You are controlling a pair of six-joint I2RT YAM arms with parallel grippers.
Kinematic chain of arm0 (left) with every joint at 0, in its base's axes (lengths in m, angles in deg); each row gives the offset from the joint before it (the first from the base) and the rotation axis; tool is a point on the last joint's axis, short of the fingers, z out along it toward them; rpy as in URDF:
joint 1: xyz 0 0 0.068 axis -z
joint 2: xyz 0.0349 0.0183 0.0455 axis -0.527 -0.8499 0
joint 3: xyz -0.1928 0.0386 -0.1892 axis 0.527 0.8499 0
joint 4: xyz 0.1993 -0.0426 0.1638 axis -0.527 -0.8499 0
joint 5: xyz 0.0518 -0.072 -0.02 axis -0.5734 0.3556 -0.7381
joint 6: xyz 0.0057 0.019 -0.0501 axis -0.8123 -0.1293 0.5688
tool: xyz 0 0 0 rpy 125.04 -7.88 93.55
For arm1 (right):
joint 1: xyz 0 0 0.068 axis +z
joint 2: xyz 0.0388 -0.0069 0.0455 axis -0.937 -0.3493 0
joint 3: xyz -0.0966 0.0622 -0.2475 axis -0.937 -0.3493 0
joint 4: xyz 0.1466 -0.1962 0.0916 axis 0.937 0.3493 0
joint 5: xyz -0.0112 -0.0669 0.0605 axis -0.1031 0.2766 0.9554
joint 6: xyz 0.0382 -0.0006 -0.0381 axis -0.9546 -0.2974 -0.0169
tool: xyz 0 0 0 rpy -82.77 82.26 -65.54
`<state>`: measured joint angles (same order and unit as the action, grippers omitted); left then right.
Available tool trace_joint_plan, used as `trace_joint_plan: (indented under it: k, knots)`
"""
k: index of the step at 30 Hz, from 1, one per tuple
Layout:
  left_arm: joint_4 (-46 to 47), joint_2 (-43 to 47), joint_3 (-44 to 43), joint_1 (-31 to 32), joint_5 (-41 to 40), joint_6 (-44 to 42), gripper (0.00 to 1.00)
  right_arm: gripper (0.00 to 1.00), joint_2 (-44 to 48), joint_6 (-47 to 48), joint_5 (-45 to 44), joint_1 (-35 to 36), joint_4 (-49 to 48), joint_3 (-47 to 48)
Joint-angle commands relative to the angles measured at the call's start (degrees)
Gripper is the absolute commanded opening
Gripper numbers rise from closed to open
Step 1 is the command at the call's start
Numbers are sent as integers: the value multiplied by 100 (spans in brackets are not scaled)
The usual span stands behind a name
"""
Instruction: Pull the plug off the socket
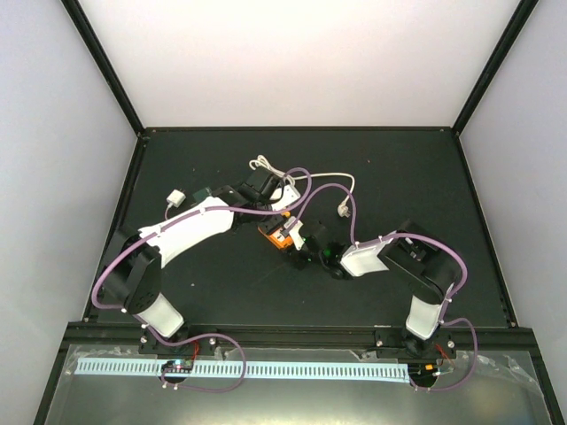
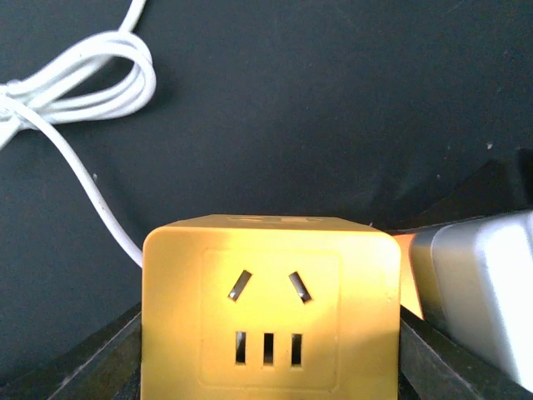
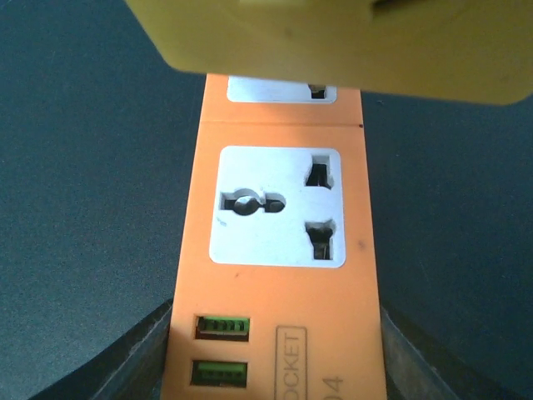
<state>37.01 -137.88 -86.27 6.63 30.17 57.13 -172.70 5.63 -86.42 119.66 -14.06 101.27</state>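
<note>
End effectors, two: left (image 2: 271,371) tight around one plug (image 2: 271,267), right (image 3: 276,367) around one socket (image 3: 279,287)

You face a black table (image 1: 399,168). On it lie the orange socket (image 1: 276,232) at centre, the looped cord (image 1: 262,164) of the plug (image 2: 271,308) behind, and a dark green cube (image 1: 202,190) and a small white block (image 1: 175,199) to the left.

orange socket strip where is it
Top view, mid-table: the orange socket strip sits in the right gripper, the left gripper on the yellow cube at its end.
</note>
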Motion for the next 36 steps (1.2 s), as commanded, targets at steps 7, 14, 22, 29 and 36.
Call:
trace_joint_plan:
  k: [7,14,22,29,36]
  knots:
    - [-295,411,-193,-198,296,-56,2,1,-256,6,75,8,448,-44]
    - [-657,832,-171,-1180,647,-88,2,1,-243,-60,34,-57,480,-3]
    - [-1562,1262,6,-2199,1213,-477,2,1,-135,-201,-3,-330,563,53]
    - [-2280,1503,394,-2725,1788,-925,2,1,-2,-297,25,-426,571,61]
    - [-2453,1311,834,-2858,2121,-1227,2,1,-3,-376,34,-673,555,29]
